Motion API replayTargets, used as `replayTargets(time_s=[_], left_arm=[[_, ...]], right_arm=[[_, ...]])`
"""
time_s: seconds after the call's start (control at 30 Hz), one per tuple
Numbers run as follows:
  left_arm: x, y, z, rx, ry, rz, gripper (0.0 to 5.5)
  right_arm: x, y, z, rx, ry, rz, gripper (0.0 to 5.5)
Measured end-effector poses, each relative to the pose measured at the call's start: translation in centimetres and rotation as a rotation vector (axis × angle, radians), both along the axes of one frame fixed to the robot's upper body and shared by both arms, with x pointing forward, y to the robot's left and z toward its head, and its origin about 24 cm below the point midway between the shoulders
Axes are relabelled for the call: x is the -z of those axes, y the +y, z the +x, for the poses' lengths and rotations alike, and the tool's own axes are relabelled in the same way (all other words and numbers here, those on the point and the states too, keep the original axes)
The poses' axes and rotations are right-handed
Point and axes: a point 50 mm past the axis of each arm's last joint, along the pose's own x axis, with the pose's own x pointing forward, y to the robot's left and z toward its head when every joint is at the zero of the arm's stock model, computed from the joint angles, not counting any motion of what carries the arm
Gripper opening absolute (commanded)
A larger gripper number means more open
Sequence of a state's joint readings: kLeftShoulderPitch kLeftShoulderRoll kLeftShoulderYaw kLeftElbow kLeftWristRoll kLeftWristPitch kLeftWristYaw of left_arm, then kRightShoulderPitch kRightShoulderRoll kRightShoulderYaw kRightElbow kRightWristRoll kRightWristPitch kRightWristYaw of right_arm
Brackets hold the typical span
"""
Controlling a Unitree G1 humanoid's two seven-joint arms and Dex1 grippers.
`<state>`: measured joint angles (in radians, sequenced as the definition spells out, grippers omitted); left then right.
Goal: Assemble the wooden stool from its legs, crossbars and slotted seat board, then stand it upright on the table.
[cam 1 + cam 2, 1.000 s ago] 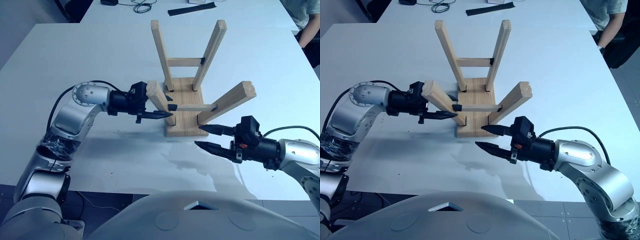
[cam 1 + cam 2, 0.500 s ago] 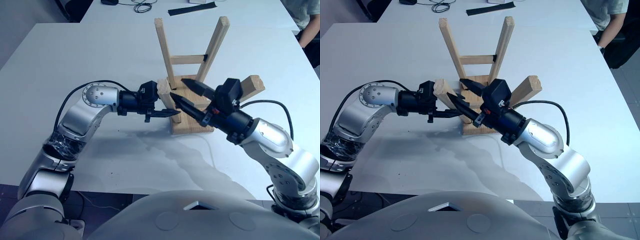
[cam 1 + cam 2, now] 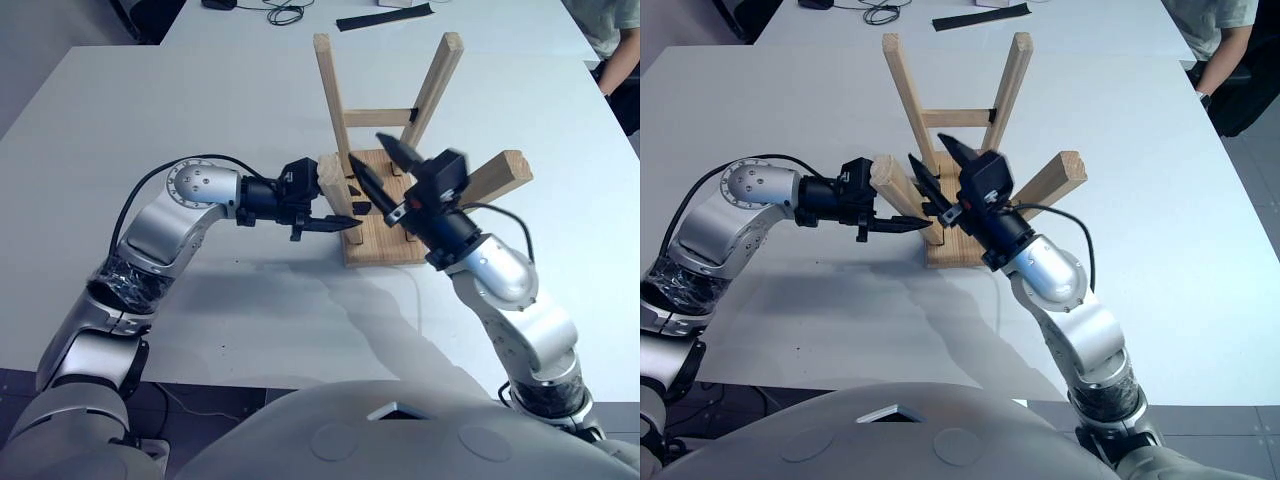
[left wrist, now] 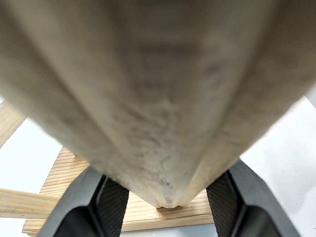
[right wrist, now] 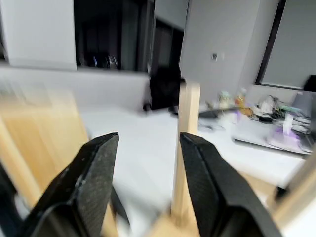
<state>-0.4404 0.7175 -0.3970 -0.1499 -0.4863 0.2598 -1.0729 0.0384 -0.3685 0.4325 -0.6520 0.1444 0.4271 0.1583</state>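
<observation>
The wooden stool lies upside down, its slotted seat board (image 3: pixel 385 248) flat on the white table (image 3: pixel 150 120). Two far legs (image 3: pixel 333 100) joined by a crossbar (image 3: pixel 375 117) stand up from it. My left gripper (image 3: pixel 335 218) is shut on the near-left leg (image 3: pixel 328 175); in the left wrist view that leg (image 4: pixel 158 98) sits tight between both fingers (image 4: pixel 111 207). My right gripper (image 3: pixel 370 152) hovers open above the board among the legs, touching nothing. The near-right leg (image 3: pixel 495 178) slants out to the right.
A black strip (image 3: pixel 383 17) and some cables (image 3: pixel 285 12) lie at the table's far edge. Bare tabletop stretches to the left and along the front of the stool.
My right arm swung from the table's front right up and left over the stool, its gripper staying open. The left gripper kept its hold on the leg.
</observation>
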Motion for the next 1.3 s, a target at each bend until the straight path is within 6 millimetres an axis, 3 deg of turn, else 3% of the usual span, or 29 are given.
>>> replayTargets(time_s=[0.2, 0.47, 0.57, 0.73, 0.93, 1.07, 1.13, 1.2, 1.3], left_arm=[[0.1, 0.0, 0.2, 0.004, -0.001, 0.030, 2.06], [0.1, 0.0, 0.5, 0.014, 0.000, 0.037, 2.06], [0.0, -0.1, 0.6, 0.017, -0.004, 0.039, 2.06], [0.1, -0.1, 0.7, 0.012, -0.004, 0.037, 2.06], [0.2, -0.3, 0.8, -0.001, -0.004, 0.030, 2.06], [0.2, -0.3, 0.8, -0.002, -0.004, 0.028, 2.06], [0.2, -0.4, 0.8, -0.002, -0.004, 0.027, 2.06], [0.3, -0.4, 0.9, -0.006, -0.007, 0.027, 2.06], [0.3, -0.4, 0.9, -0.007, -0.010, 0.028, 2.06]], right_arm=[[0.9, 0.1, -0.4, 0.012, -0.065, -0.079, 2.28], [0.6, 0.5, -0.3, 0.031, -0.006, 0.060, 2.28], [-2.2, 0.7, -0.3, -0.007, -0.018, 0.253, 2.28], [-9.3, 0.5, 0.1, -0.122, -0.200, 0.496, 2.28], [-13.1, 1.0, 0.6, -0.220, -0.297, 0.517, 2.28], [-14.6, 2.0, 0.9, -0.288, -0.308, 0.523, 2.28], [-14.5, 2.5, 0.8, -0.323, -0.283, 0.507, 2.28], [-13.1, 3.1, 0.6, -0.355, -0.225, 0.446, 2.28], [-8.4, 3.8, 0.3, -0.364, -0.059, 0.266, 2.28]])
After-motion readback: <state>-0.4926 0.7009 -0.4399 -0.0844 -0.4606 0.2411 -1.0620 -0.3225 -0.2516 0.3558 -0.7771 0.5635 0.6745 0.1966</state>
